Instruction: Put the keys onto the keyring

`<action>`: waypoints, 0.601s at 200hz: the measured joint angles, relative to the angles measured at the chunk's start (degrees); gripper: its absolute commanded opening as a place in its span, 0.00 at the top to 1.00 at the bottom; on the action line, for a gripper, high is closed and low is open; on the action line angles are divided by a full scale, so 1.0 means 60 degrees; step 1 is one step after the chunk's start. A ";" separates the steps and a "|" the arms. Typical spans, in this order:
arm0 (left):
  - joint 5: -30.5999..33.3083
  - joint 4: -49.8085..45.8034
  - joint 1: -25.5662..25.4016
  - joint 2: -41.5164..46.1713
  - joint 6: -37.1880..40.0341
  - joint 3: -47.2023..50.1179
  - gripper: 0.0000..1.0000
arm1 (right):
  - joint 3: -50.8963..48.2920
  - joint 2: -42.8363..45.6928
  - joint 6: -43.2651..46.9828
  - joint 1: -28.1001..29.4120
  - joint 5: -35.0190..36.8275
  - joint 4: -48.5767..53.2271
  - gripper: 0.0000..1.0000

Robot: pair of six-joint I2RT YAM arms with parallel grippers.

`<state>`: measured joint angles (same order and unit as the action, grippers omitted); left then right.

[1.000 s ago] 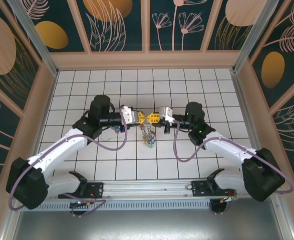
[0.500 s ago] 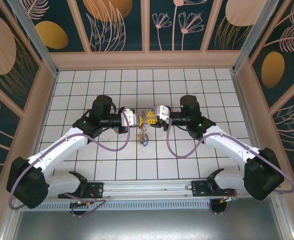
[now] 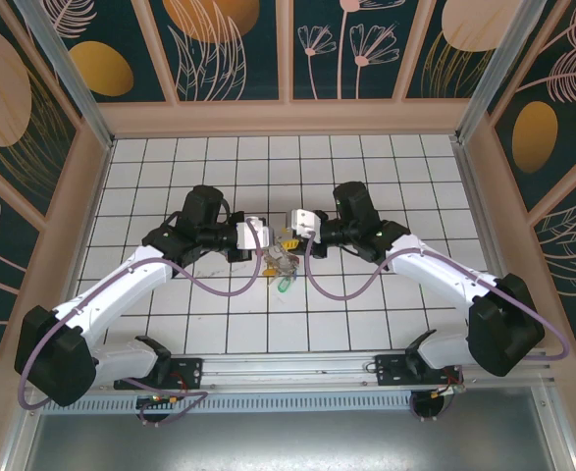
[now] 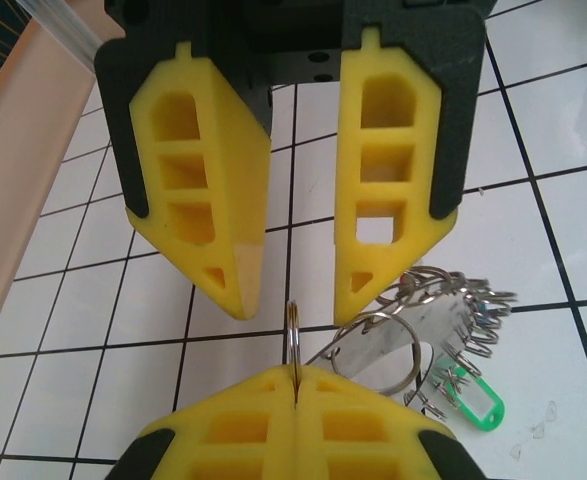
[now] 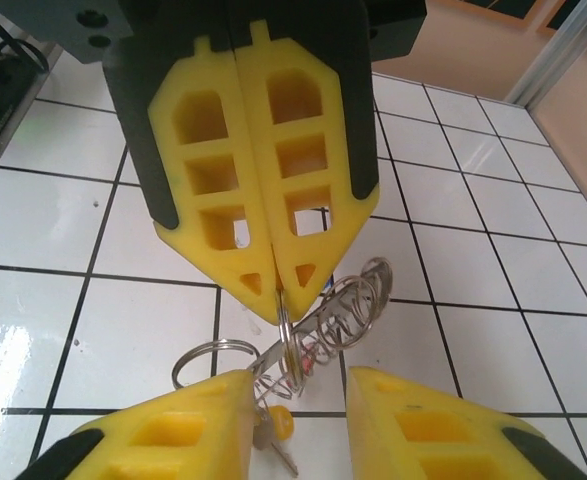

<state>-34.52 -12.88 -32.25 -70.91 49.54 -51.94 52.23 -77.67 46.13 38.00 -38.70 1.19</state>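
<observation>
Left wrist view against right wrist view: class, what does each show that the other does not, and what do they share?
Left wrist but not right wrist: a green key tag. Right wrist but not left wrist: a yellow key head. Both: the left pincer shut on a thin ring, the right pincer open and facing it, and the white tiled floor beneath.

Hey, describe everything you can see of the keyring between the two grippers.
The keyring is a flat grey metal piece with a wide round hole, crowded with small wire split rings. The left gripper is shut on one thin ring, seen edge-on; the right gripper stands open around it. A green plastic tag and a yellow-headed key dangle from the bunch.
</observation>
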 measured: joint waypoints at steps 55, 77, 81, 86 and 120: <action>-0.0015 -0.0120 0.0000 -0.0062 -0.0004 -0.0044 1.00 | 0.0208 -0.0102 0.0244 0.0255 0.0404 0.0069 0.78; -0.0022 -0.0138 0.0000 -0.0087 -0.0007 -0.0062 1.00 | 0.0233 -0.0182 0.0277 0.0335 0.0484 0.0058 0.97; -0.0018 -0.0135 0.0000 -0.0087 -0.0007 -0.0066 1.00 | 0.0237 -0.0204 0.0368 0.0353 0.0481 0.0051 1.00; 0.0022 -0.0142 0.0000 -0.0087 -0.0011 -0.0073 1.00 | 0.0237 -0.0222 0.0313 0.0375 0.0481 0.0106 1.00; 0.0022 -0.0106 0.0058 -0.0080 -0.0197 -0.0076 0.90 | 0.0204 -0.0240 0.0331 0.0415 0.0554 -0.0047 1.00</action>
<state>-34.39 -13.52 -31.90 -71.40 48.36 -52.40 53.45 -79.11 48.12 40.49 -35.38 0.91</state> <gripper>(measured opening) 0.061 0.048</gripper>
